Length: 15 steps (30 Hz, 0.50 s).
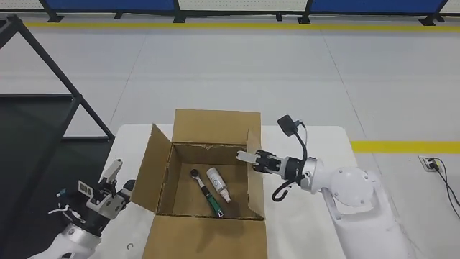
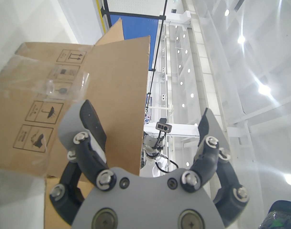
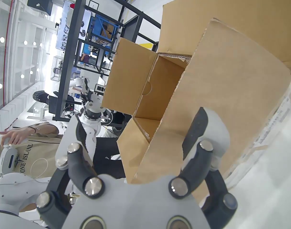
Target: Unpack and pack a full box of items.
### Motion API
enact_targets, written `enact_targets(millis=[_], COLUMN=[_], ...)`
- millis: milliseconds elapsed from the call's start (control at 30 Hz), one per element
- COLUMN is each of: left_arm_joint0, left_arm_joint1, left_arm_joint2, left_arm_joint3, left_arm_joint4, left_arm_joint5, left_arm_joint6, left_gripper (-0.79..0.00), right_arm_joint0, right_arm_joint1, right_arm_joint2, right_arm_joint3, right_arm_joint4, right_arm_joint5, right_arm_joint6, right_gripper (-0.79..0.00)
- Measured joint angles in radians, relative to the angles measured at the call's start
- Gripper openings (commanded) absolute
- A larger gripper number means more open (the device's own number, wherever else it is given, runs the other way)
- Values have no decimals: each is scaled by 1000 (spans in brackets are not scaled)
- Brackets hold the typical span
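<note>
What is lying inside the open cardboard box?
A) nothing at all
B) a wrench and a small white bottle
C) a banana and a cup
B: the top view shows a wrench and a small white bottle lying on the floor of the box.

White table (image 1: 327,142), open cardboard box (image 1: 208,126) standing on it — flaps spread

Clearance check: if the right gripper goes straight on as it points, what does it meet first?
Probably the cardboard box's upright side flap: its edge sits between the open jaws of the right gripper, just ahead. Exact gap unclear.
</note>
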Motion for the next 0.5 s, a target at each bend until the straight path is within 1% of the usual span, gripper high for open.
enact_targets(millis=[100,233,433,500], left_arm_joint0=[16,36,19,19], left_arm_joint1=[0,-2,-4,-4], left_arm_joint2=[27,74,135,144], left_arm_joint3=[-22,-43,-40,-42], left_arm_joint4=[5,31,58,64], left_arm_joint5=[14,18,47,48], left_arm_joint6=[-9,-2,37,42], left_gripper=[0,0,0,0], right_arm_joint0=[12,24,42,49], right_arm_joint1=[-5,-6,-9,-9], right_arm_joint2=[-28,-52,-97,-105], right_arm_joint3=[46,103,166,180], right_arm_joint4=[36,77,87,93], right_arm_joint5=[1,-20,-24,-27], right_arm_joint6=[-51,-70,-97,-99], right_gripper=[0,0,0,0])
